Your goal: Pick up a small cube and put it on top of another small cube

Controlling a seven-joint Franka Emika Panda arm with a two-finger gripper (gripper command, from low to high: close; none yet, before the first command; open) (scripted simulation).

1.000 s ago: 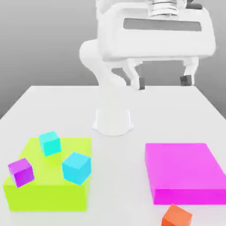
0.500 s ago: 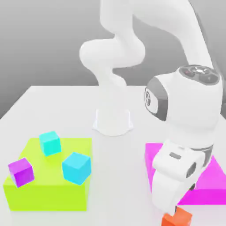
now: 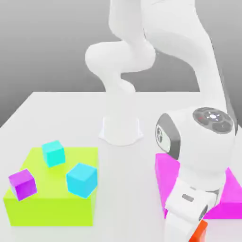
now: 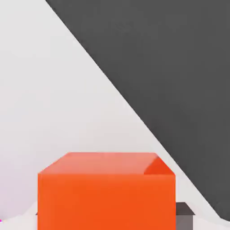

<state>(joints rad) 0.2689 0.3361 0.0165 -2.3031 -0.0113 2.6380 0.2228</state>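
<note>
A small orange cube point(image 4: 106, 197) sits on the white table near its front edge, by the magenta slab's front. In the exterior view just a sliver of the orange cube point(image 3: 201, 231) shows beside my lowered hand. My gripper point(image 3: 193, 235) has come down over it. In the hand view a grey fingertip point(image 4: 183, 215) lies flush against the cube's side, the jaws closed in on it. On the lime block lie a small cyan cube point(image 3: 53, 153), a larger cyan cube point(image 3: 82, 179) and a purple cube point(image 3: 22, 184).
The low lime-green block point(image 3: 52, 205) lies at the exterior view's left and a flat magenta slab point(image 3: 165, 177) at its right, partly behind my arm. The robot's base point(image 3: 121, 128) stands at the back centre. The table edge point(image 4: 134, 112) runs close by the orange cube.
The arm swung down from high above the table to the orange cube at the front right, now covering most of it. The fingers have closed in from wide open.
</note>
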